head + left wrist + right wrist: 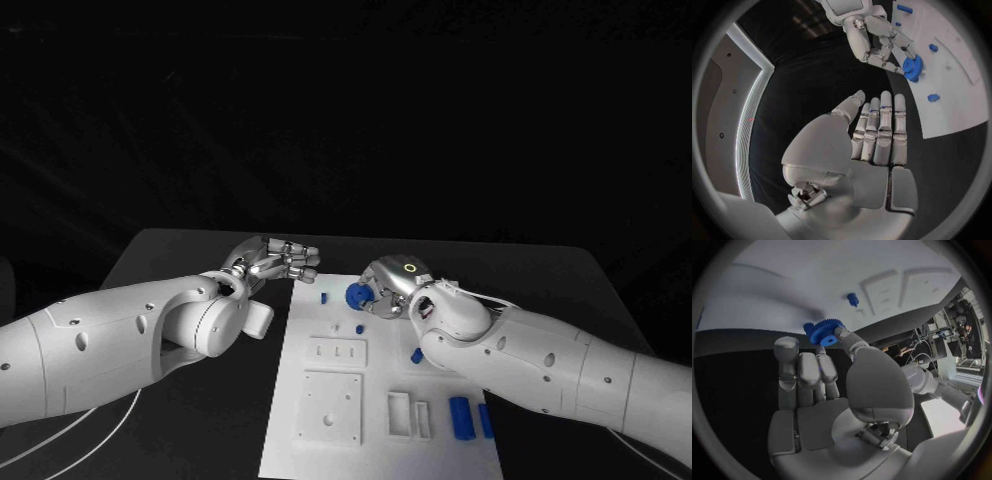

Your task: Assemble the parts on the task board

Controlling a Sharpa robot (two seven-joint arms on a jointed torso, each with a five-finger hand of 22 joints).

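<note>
On the left, the robot's left hand [278, 261] hovers off the far left corner of the white task board [332, 445], fingers slightly curled and close together, holding nothing. Across from it, the right hand [387, 287] pinches a blue gear [356, 294] between thumb and fingertips, just above the board's far end. A small blue peg [359, 327] stands on the board nearby, and two blue bars [460, 416] lie by the board's near right edge. The step in hand appears to be seating the gear; next it likely needs lowering squarely onto its mount.
</note>
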